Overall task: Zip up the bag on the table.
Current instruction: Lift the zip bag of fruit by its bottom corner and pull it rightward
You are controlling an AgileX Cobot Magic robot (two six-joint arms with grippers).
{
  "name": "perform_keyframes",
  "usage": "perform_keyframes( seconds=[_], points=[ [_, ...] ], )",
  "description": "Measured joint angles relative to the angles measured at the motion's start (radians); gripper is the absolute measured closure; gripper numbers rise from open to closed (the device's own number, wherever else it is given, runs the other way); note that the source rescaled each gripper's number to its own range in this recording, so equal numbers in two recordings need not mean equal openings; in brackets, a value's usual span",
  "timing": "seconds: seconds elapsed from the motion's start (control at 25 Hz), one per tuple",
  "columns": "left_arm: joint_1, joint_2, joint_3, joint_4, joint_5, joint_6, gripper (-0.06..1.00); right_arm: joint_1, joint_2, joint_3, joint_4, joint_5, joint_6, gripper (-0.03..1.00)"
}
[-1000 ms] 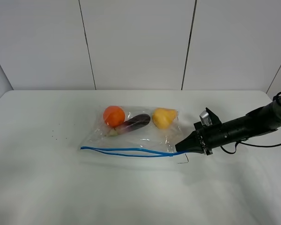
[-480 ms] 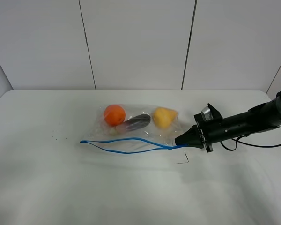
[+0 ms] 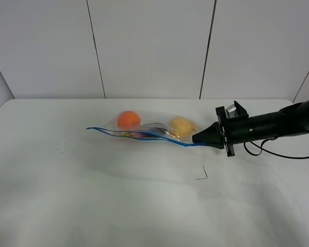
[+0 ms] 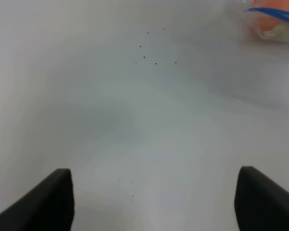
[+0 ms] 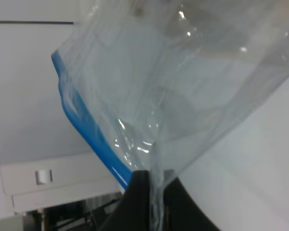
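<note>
- We see the bag [image 3: 144, 128] on the far half of the white table [image 3: 92, 206], close to the middle from side to side.
- The right gripper [image 3: 196, 140] is pinching the right end of the bag.
- Its two dark fingers [image 5: 135, 207] are squeezed tight on the clear plastic, right beside the end of the blue strip [image 3: 139, 134].
- The black arm [image 3: 268, 128] behind that gripper comes in from the right side, low over the table.
- The blue strip runs from the gripper along the near side of the bag, all the way to its left tip.
- We cannot tell if the strip is pressed closed or not.
- Through the plastic we see a round orange fruit [image 3: 127, 119] on the left and a yellow fruit [image 3: 181, 125] on the right.
- Something purple [image 3: 144, 135] lies between them, and the strip hides part of it.
- In the right wrist camera the plastic is crinkly and pulled tight, and it spreads out from the fingers.
- The left gripper [image 4: 154, 202] is over a bare part of the table, well apart from the bag.
- Its two dark fingertips [image 4: 58, 199] are spread wide, and nothing is between them.
- Only its own wrist camera shows it, and there a corner of the bag peeks in far off.
- Some tiny dark specks [image 3: 62, 150] dot the table left of the bag.
- A small dark mark [image 3: 202, 175] sits on the table near the right gripper, on the side closer to us.
</note>
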Motion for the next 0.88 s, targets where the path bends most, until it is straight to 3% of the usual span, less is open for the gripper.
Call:
perform_keyframes(
  seconds=[0.88],
  points=[
    [0.000,0.000,0.000,0.000,0.000,0.000,0.07,0.072,-0.060,0.001,0.089,0.000,0.040,0.97]
  ],
)
